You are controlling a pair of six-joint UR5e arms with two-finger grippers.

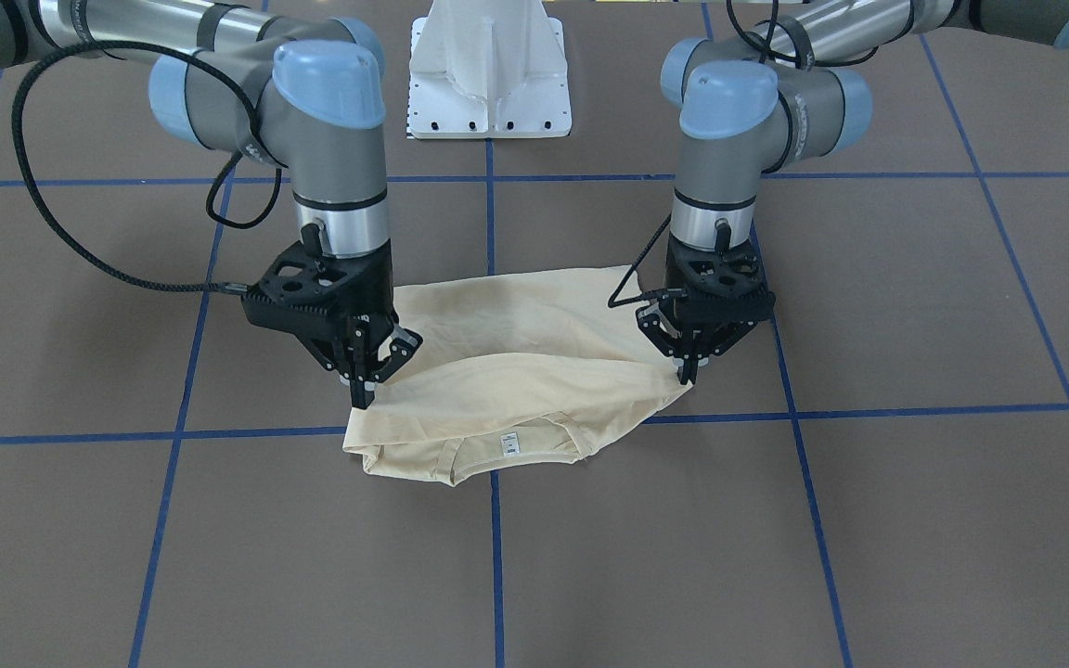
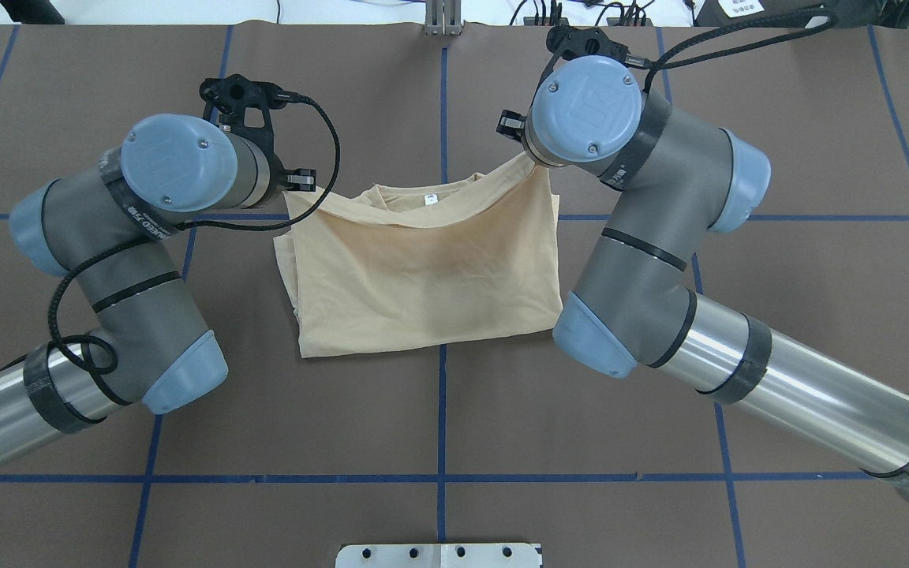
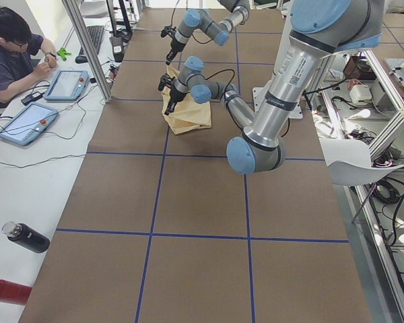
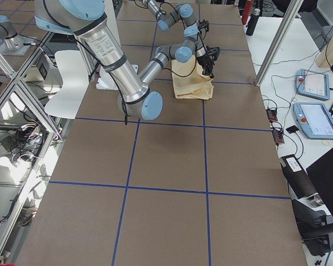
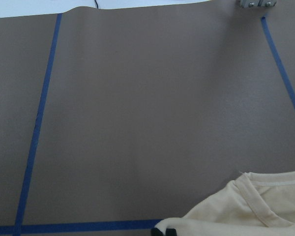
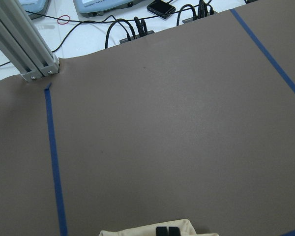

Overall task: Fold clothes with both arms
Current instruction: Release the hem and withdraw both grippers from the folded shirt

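Note:
The pale cream-yellow shirt [image 1: 516,371] lies folded over on the brown table, print hidden, with its neck label [image 1: 508,445] showing at the far edge. It also shows in the overhead view [image 2: 423,276]. My left gripper [image 1: 686,374] is shut on the folded layer's corner on my left, held slightly above the table. My right gripper [image 1: 363,394] is shut on the opposite corner. In the overhead view both grippers show past their wrists. The left wrist view shows the collar [image 5: 255,201] beside the fingertips [image 5: 164,231]. The right wrist view shows shut fingertips [image 6: 167,230] in cloth [image 6: 137,230].
The white pedestal base [image 1: 490,74] stands behind the shirt. Blue tape lines [image 1: 497,557] grid the table. An aluminium post [image 6: 24,44] and cables stand at the far edge. An operator [image 3: 10,54] sits with tablets [image 3: 27,121] beyond the table's far side.

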